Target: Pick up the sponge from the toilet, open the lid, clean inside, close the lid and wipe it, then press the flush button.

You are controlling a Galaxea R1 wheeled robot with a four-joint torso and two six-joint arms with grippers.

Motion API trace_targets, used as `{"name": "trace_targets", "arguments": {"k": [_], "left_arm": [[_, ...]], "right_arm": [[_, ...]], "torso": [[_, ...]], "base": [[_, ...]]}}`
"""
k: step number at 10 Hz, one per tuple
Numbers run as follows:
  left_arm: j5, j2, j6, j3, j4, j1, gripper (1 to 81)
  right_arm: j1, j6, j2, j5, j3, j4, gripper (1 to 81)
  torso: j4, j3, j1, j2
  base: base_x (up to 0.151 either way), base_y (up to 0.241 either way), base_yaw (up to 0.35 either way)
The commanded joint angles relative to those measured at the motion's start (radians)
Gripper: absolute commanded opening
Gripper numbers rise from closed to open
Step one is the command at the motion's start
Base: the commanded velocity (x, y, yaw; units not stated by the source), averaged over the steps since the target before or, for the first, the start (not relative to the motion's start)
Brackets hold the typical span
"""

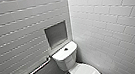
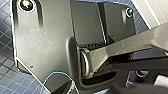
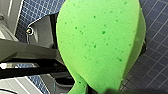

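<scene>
Sponge (image 3: 100,42) bright green, porous, rounded end.

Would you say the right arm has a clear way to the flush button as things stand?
Probably yes: the flush button sits bare atop the toilet, with nothing over or beside it. The sponge at that arm's wrist might get between.

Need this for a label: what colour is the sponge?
The sponge is bright green with darker specks; the right wrist view shows it best.
</scene>
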Motion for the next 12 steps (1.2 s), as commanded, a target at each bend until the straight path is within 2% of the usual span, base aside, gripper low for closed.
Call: {"name": "trace_targets", "arguments": {"k": [1, 6, 8, 9, 10, 11, 12], "left_arm": [[0.061, 0.014, 0.003, -0.025, -0.005, -0.028, 81.1], [0.06, 0.02, 0.004, -0.035, -0.005, -0.022, 81.1], [0.06, 0.017, 0.003, -0.035, -0.005, -0.022, 81.1], [0.06, 0.017, 0.003, -0.035, -0.005, -0.02, 81.1], [0.06, 0.02, 0.003, -0.038, -0.005, -0.022, 81.1], [0.06, 0.024, 0.003, -0.041, -0.005, -0.022, 81.1], [0.06, 0.025, 0.003, -0.044, -0.005, -0.02, 81.1]], "right_arm": [[0.01, -0.001, -0.005, -0.05, -0.014, -0.023, 1.0], [0.01, -0.001, 0.026, -0.05, -0.049, -0.023, 1.0], [0.011, -0.001, 0.03, -0.051, -0.051, -0.021, 1.0], [0.011, -0.001, 0.03, -0.05, -0.051, -0.021, 1.0], [0.011, 0.0, 0.032, -0.051, -0.051, -0.021, 1.0], [0.011, 0.0, 0.032, -0.05, -0.051, -0.021, 1.0], [0.011, 0.0, 0.032, -0.05, -0.051, -0.021, 1.0]], "torso": [[0.0, 0.062, -0.061, 0.096], [0.0, 0.185, -0.179, 0.277], [0.0, 0.156, -0.229, 0.351], [0.0, 0.162, -0.247, 0.377], [0.0, 0.168, -0.202, 0.308], [0.0, 0.17, -0.224, 0.341], [0.0, 0.22, -0.237, 0.361]], "base": [[0.0, 0.0, 0.0], [0.0, 0.0, 0.0], [0.0, 0.0, 0.0], [0.0, 0.0, 0.0], [0.0, 0.0, 0.0], [0.0, 0.0, 0.0], [0.0, 0.0, 0.0]]}}
